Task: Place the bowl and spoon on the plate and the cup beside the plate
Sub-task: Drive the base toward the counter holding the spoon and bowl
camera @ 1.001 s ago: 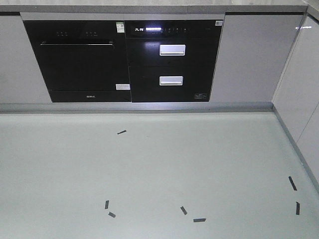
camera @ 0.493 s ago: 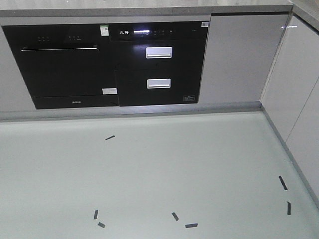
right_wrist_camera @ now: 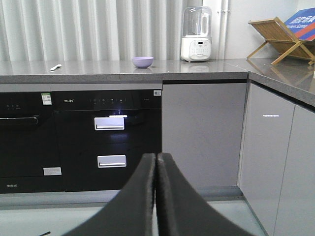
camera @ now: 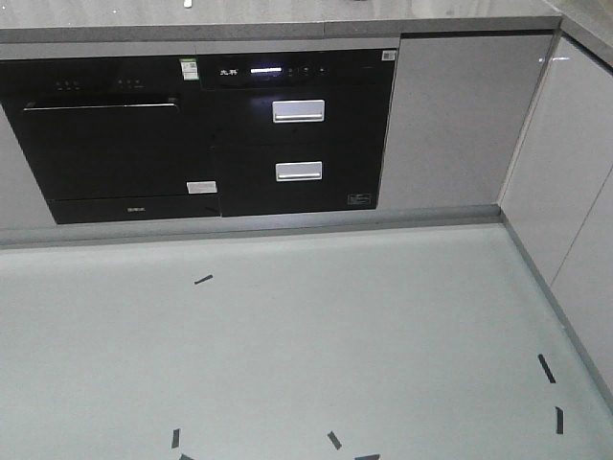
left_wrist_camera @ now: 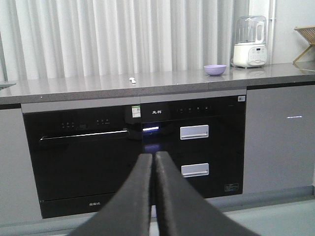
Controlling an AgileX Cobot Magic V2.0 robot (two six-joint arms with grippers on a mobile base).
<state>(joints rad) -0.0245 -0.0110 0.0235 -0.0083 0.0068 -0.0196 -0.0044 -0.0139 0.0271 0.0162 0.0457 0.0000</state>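
Observation:
The lavender bowl sits upright on the grey countertop, far ahead of both arms. A small pale spoon lies on the same counter, to the left of the bowl. My left gripper is shut with nothing between its dark fingers, held low in front of the black appliances. My right gripper is likewise shut and empty. The plate and the cup are out of view.
A white blender stands right of the bowl. A wooden rack rests on the right counter wing. Black built-in appliances and grey cabinets line the front, with black tape marks on the pale floor.
The front view has shifted: the cabinets have slid left and down, more of the countertop has come into sight, and the floor tape marks have dropped toward the bottom edge.

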